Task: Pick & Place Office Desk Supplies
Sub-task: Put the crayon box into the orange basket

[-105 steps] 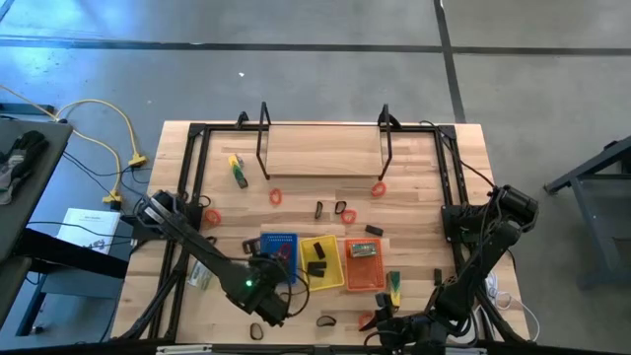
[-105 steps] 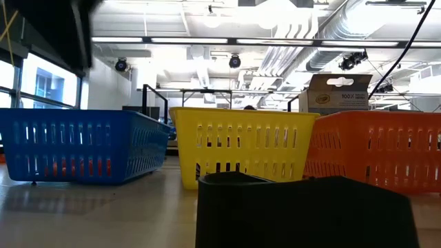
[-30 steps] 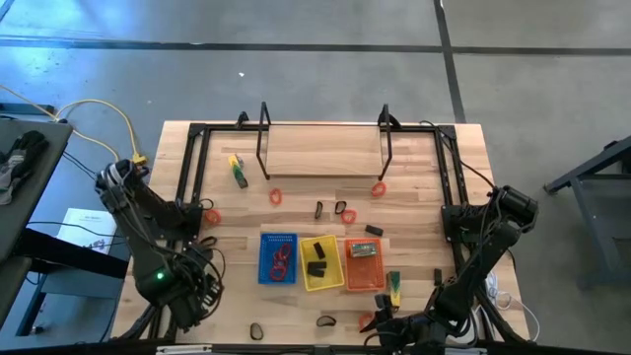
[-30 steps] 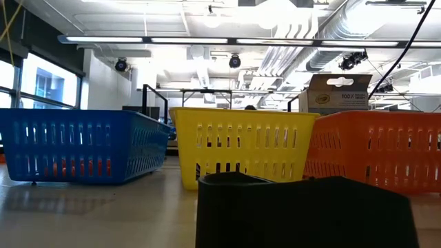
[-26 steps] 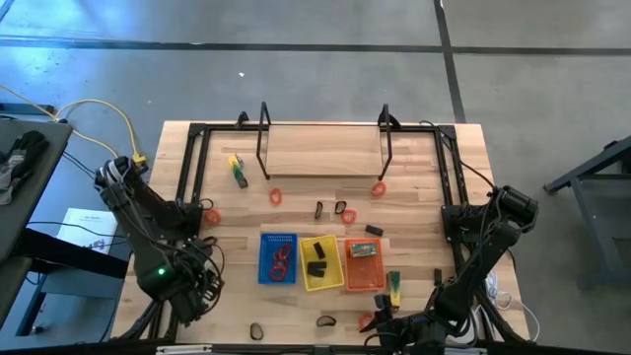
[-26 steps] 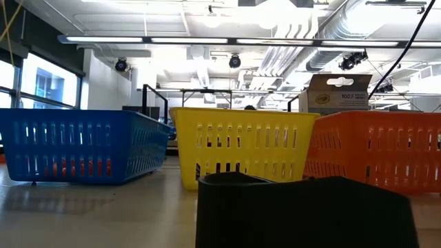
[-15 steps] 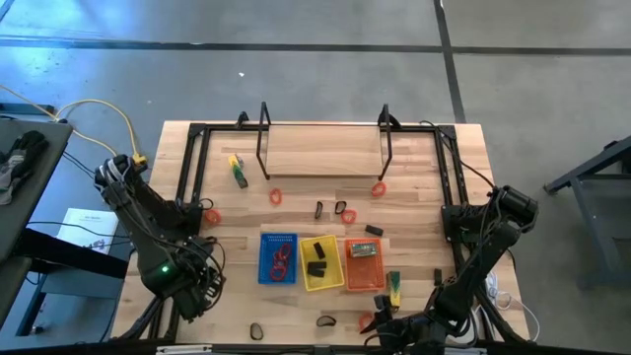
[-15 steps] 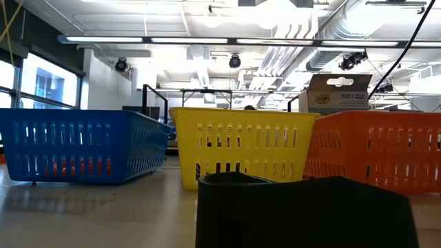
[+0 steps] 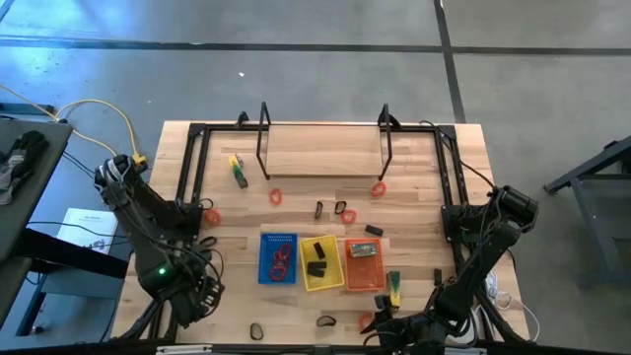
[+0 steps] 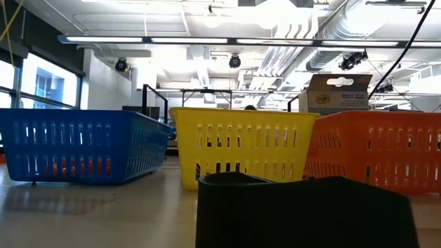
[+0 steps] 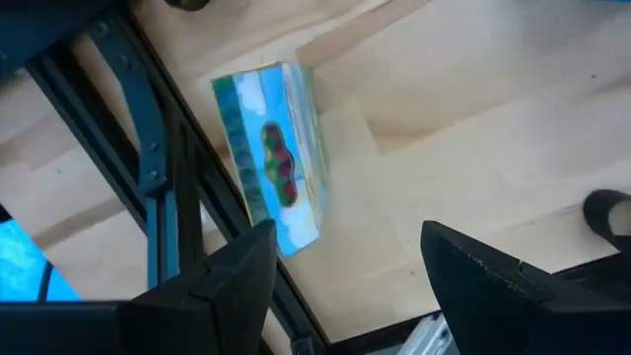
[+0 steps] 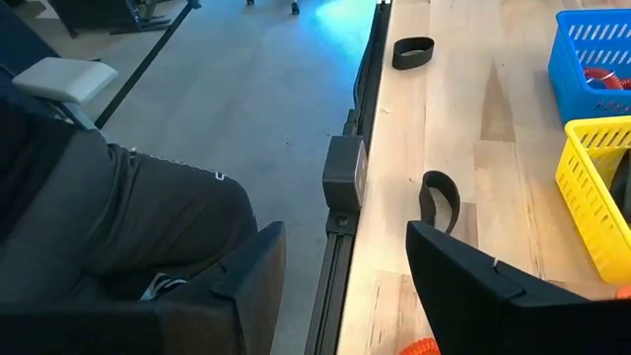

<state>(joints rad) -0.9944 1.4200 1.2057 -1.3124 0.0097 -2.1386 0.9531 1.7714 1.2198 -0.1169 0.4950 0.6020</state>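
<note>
Office desk supplies lie loose on the table: red loops (image 9: 212, 215) (image 9: 276, 197), a black clip (image 9: 318, 210), a yellow-green piece (image 9: 394, 288), and black loops (image 9: 326, 320) (image 9: 257, 330) flat near the front edge. Red loops (image 9: 281, 258) lie in the blue tray (image 9: 264, 242). My left gripper (image 9: 197, 293) points down, open, over the near left corner. A small blue-green box (image 11: 271, 158) lies flat below it, beside the black frame rail. My right gripper (image 12: 345, 247) stands open at the near edge, short of a black loop (image 12: 439, 197).
The blue tray, the yellow tray (image 9: 330, 281) and the orange tray (image 9: 379, 279) stand side by side at mid-table. A wooden shelf on black legs (image 9: 323, 153) stands at the back. A black frame (image 9: 192, 177) runs along the table's sides. A grey trouser leg (image 12: 118, 227) shows beyond the near edge.
</note>
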